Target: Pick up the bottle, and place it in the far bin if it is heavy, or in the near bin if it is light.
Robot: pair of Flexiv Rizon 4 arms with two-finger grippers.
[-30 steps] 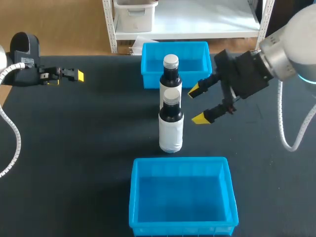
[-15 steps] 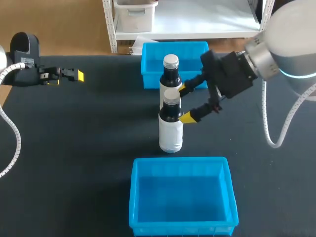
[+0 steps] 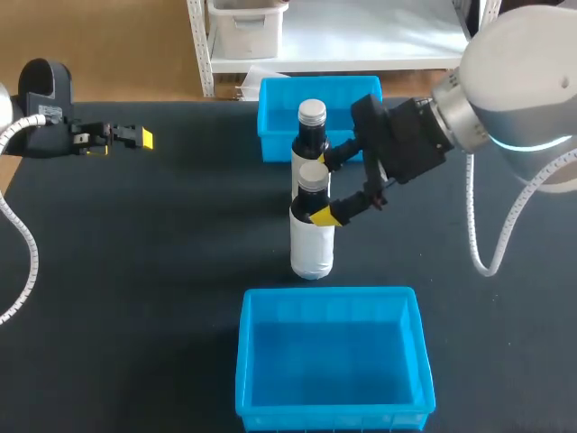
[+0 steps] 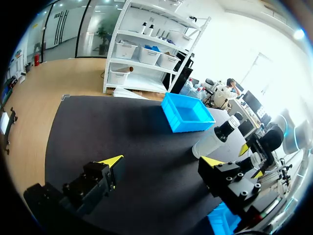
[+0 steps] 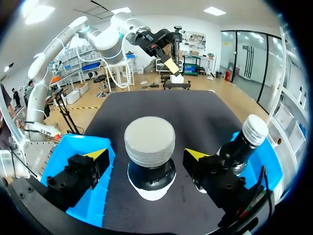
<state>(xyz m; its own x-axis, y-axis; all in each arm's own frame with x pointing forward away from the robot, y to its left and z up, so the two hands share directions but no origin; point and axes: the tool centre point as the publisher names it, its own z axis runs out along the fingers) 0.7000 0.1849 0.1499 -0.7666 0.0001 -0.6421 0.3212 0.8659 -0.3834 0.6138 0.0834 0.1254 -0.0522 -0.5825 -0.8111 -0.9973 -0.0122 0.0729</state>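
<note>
In the head view, the near bottle (image 3: 312, 233) stood upright on the tabletop (image 3: 135, 271), between the far bin (image 3: 270, 135) and the near bin (image 3: 329, 298). A far bottle (image 3: 311, 135) stood just behind it. The right gripper (image 3: 328, 188) came in from the right at the height of the near bottle's neck, with one finger on each side of it. The left gripper (image 3: 135, 137) was well apart, at the left edge of the tabletop, so I judged the right arm to be much the nearer one.

In the left wrist view, the left gripper (image 4: 162, 161) was wide apart with only bare tabletop between its fingers. The far bottle (image 4: 215, 139) and the cap of the near bottle (image 4: 254, 159) were far ahead of it.

In the right wrist view, the cap of the near bottle (image 5: 149, 139) sat straight between the fingers of the right gripper (image 5: 146, 154). A gap showed on both sides, so the gripper was open and not touching it. The far bottle (image 5: 242, 142) stood beside one finger, outside the gripper. The long axis of the near bottle was vertical and crossed the line between the fingers, so I judged that closing should catch the neck.
</note>
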